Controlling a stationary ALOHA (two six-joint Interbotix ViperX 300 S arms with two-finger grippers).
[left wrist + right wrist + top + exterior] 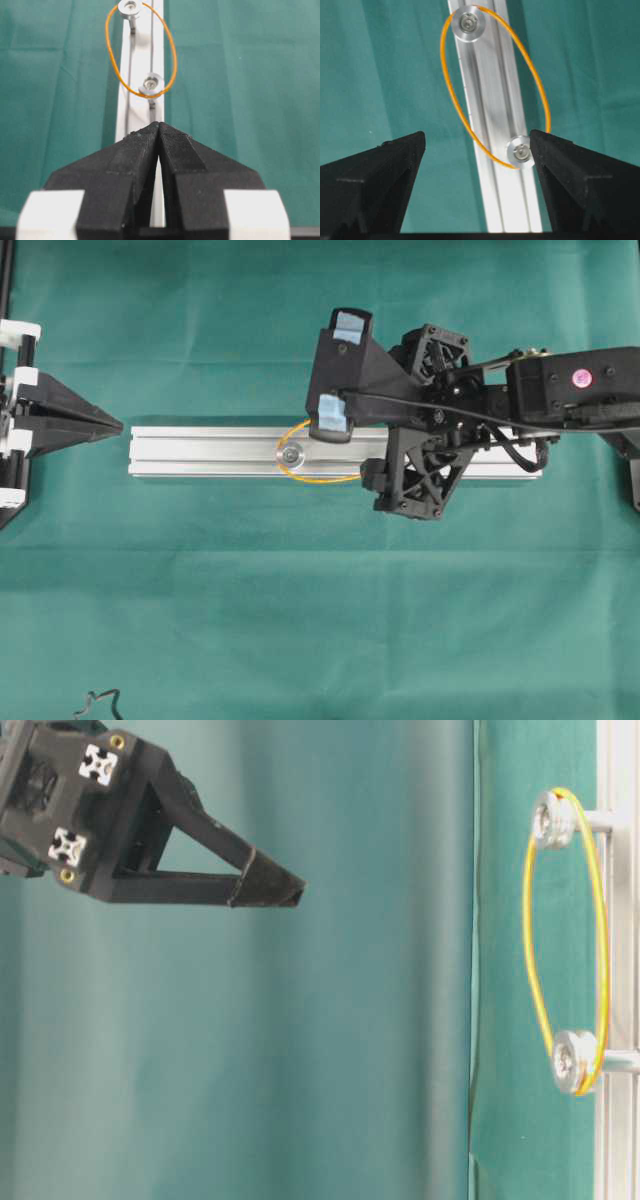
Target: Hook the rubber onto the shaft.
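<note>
On one rail [495, 165], two shafts [468, 24], one rubber [455, 107], left jaws closed, right open.

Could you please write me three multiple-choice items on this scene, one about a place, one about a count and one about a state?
1. Where does the rubber band sit?
A. Looped around both shafts on the rail
B. Flat on the cloth beside the rail
C. Between the left gripper's fingers

2. How many shafts stand on the rail?
A. One
B. Two
C. Four

3. How does the right gripper stand?
A. Shut on the band
B. Shut and empty
C. Open, holding nothing

Answers:
1 A: the right wrist view shows the orange loop passing around the far shaft and the near shaft.
2 B: the table-level view shows two silver heads, no more.
3 C: its fingers stand wide apart, with cloth and rail between them.
</note>
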